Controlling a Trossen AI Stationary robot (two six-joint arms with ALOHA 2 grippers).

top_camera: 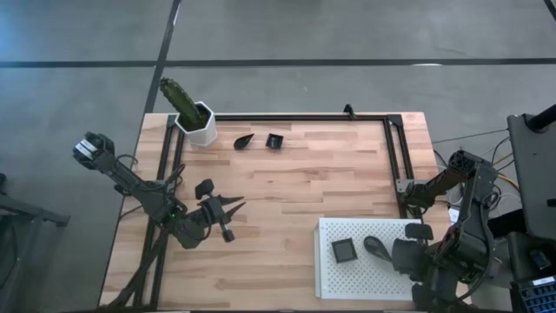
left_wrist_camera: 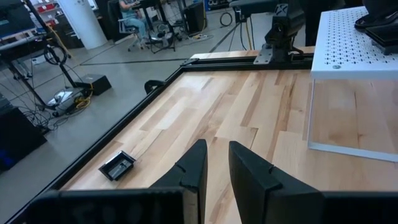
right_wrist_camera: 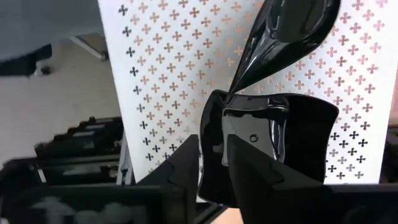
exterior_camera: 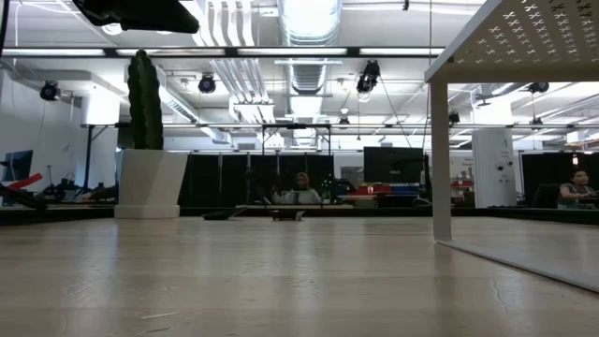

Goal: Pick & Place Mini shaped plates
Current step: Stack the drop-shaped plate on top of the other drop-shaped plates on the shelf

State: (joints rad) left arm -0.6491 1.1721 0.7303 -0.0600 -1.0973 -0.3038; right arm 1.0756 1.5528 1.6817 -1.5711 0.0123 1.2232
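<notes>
Two mini plates lie flat on the wood near the far rail: a teardrop one (top_camera: 244,141) and a square one (top_camera: 274,141), which also shows as the square plate (left_wrist_camera: 117,165). On the white perforated tray (top_camera: 347,283) rest a square plate (top_camera: 345,251) and another teardrop plate (top_camera: 376,247). My right gripper (right_wrist_camera: 212,146) hovers over the tray's right part (top_camera: 403,254), slightly open at another glossy square plate (right_wrist_camera: 273,143). My left gripper (top_camera: 231,209) hangs over mid-table with a narrow gap between its fingers (left_wrist_camera: 217,168), holding nothing. My right gripper is slightly open at the square plate's raised rim (right_wrist_camera: 212,118) at one side, one finger inside the dish and one outside. The fingers come from above the tray's right side, pointing nearly straight down. I cannot tell whether the plate's underside rests on the tray.
A white pot with a green cactus (top_camera: 195,120) stands at the far left corner. A black rail (top_camera: 304,116) frames the far and side edges. The tray stands on legs (exterior_camera: 440,159) above the table. Bare wood lies between the arms. A person (exterior_camera: 301,192) sits far behind.
</notes>
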